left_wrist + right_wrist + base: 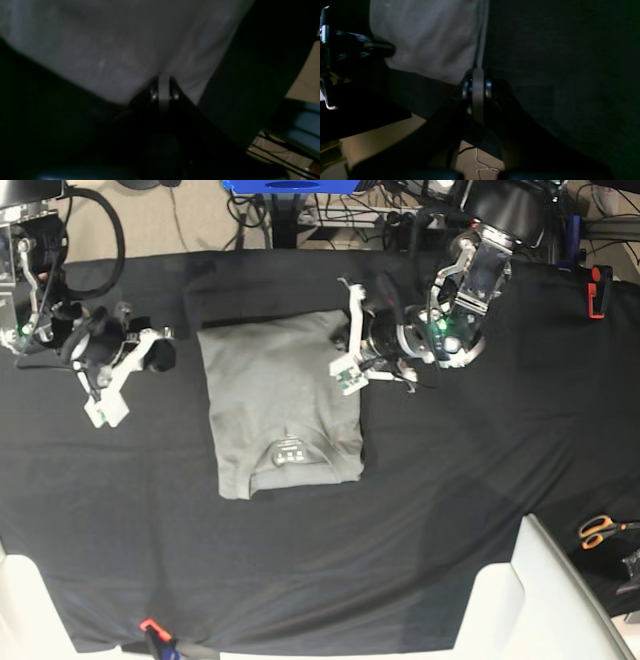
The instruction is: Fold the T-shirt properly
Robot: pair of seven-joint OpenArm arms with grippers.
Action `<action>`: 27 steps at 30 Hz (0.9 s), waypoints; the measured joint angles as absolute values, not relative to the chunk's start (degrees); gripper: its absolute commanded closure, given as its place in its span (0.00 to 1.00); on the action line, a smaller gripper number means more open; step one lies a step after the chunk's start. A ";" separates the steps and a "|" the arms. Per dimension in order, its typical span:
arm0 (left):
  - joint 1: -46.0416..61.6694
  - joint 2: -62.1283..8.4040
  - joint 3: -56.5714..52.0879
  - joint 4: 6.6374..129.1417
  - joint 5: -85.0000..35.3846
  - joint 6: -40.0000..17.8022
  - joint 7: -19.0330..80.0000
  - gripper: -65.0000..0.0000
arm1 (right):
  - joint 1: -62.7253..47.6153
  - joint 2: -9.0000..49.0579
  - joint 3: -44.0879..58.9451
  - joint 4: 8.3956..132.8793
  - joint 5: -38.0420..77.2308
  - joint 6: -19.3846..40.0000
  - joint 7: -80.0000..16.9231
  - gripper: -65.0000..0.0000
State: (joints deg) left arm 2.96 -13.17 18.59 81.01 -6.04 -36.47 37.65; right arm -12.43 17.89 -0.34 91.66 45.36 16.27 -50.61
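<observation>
The grey T-shirt (280, 395) lay near the middle of the black table cloth (450, 490), already narrowed into an upright oblong with both sleeves tucked out of sight, its edges fairly straight, and the small white printed label (288, 450) showing near its lower end. Judging from that shape, the side folds were done and what was left was at least one crosswise fold to halve the length, then a smoothing of the upper right edge, which looked slightly rumpled. The left gripper (348, 370) sat at that upper right edge, a little above the cloth; in the left wrist view its jaws stood together over the hem with nothing between them, so it was not holding the shirt. The right gripper (105, 405) was well apart from the shirt, off its left side over bare table cloth. Its own wrist view showed narrow jaws with grey cloth beyond, but the base view placed it away from the garment, so it was holding nothing, though I could not tell how far it was open, if at all. A pair of orange-handled scissors (598, 529) lay far off at the table's edge
</observation>
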 measured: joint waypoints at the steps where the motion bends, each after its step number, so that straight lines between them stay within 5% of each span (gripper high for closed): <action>1: 3.27 -13.10 17.23 82.65 -6.07 -36.49 38.02 1.00 | -12.43 17.82 -0.49 91.68 45.45 16.29 -50.59 0.99; 10: 11.25 -14.17 -2.02 97.45 -6.17 -36.67 40.14 1.00 | -9.65 17.58 -13.63 96.92 46.11 16.84 -48.90 0.99; 23: 35.92 -17.61 -18.37 98.28 -5.80 -36.47 33.93 1.00 | -2.26 18.06 -21.37 80.25 45.32 16.36 -39.24 0.99; 27: 36.56 -15.11 -18.28 99.61 -5.96 -36.51 33.61 1.00 | -1.89 17.76 -21.06 70.96 45.91 22.20 -36.29 0.99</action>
State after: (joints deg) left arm 36.56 -15.11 -18.28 99.61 -5.96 -36.51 33.61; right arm -1.89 17.76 -21.06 70.96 45.91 22.20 -36.29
